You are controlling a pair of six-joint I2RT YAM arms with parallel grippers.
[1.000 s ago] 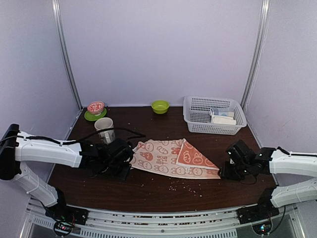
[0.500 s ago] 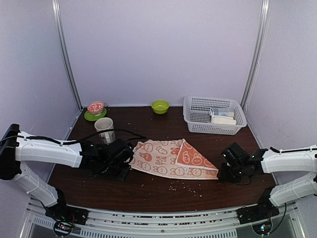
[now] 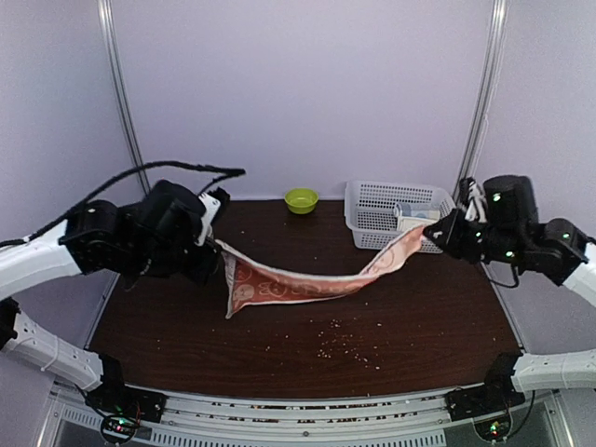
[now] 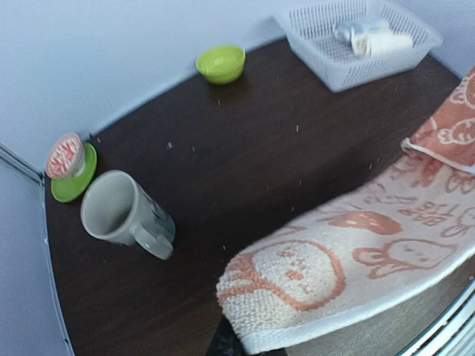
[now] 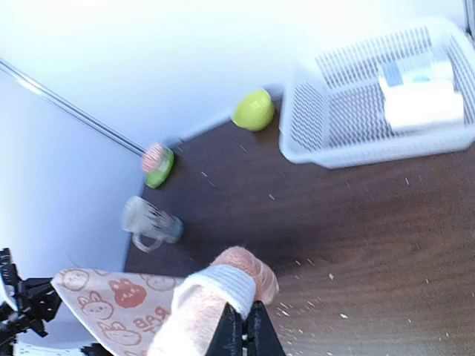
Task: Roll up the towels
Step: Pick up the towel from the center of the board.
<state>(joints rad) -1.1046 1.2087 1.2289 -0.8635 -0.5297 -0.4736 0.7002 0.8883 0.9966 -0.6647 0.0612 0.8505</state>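
Above the dark worktop (image 3: 419,317), the rabbit-print towel (image 3: 298,284) hangs stretched in the air, sagging in the middle between the two arms. At the back right, the white basket (image 3: 363,219) holds the cream towel (image 5: 424,110) beside a blue and white one. The left pincer (image 3: 222,248) is clamped on one end of the rabbit-print towel, the right pincer (image 3: 432,229) on the other.
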